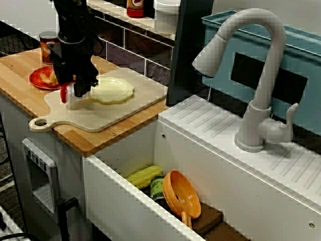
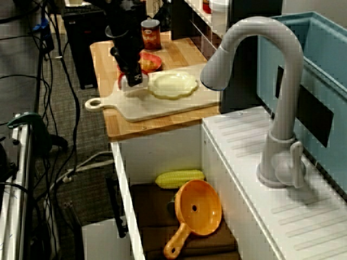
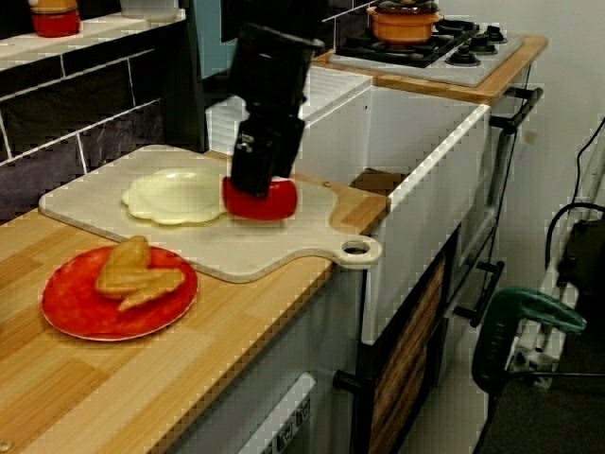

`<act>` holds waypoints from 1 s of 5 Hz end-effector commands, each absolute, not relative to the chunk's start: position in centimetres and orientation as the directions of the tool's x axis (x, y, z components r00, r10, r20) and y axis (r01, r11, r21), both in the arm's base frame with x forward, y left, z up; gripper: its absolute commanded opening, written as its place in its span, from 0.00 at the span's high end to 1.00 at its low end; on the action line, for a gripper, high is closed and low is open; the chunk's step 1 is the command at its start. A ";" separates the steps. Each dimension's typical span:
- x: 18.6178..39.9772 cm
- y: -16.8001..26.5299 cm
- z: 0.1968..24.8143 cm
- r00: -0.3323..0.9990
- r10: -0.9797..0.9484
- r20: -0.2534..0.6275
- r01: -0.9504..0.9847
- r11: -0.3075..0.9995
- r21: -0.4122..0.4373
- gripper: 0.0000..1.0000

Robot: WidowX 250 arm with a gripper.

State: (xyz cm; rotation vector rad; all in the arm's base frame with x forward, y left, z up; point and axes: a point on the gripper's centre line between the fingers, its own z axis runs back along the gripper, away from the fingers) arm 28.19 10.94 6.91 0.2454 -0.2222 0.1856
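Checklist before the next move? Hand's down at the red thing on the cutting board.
1. Is the hand centred over the red object: ok.
2. Jaws shut on it: cannot tell, the hand's body hides them.
3. Is the red object seated on the cutting board: ok, it looks to be resting there.
4. Gap to the pale plate: not ok, the two are touching or nearly so.
5. Is the red plate with bread clear of the hand: ok, well apart.
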 end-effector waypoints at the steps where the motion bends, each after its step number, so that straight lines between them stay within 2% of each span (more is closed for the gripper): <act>1: 25.9 11.8 8.8 0.935 0.138 0.327 -0.221 0.947 0.232 1.00; 2: 25.3 11.7 8.0 0.931 0.130 0.340 -0.221 0.944 0.245 1.00; 3: 25.4 11.7 8.0 0.929 0.142 0.342 -0.232 0.944 0.236 1.00; 4: 26.0 12.3 8.5 0.927 0.169 0.334 -0.247 0.947 0.206 0.00; 5: 26.6 13.1 8.9 0.937 0.191 0.294 -0.250 0.951 0.180 0.00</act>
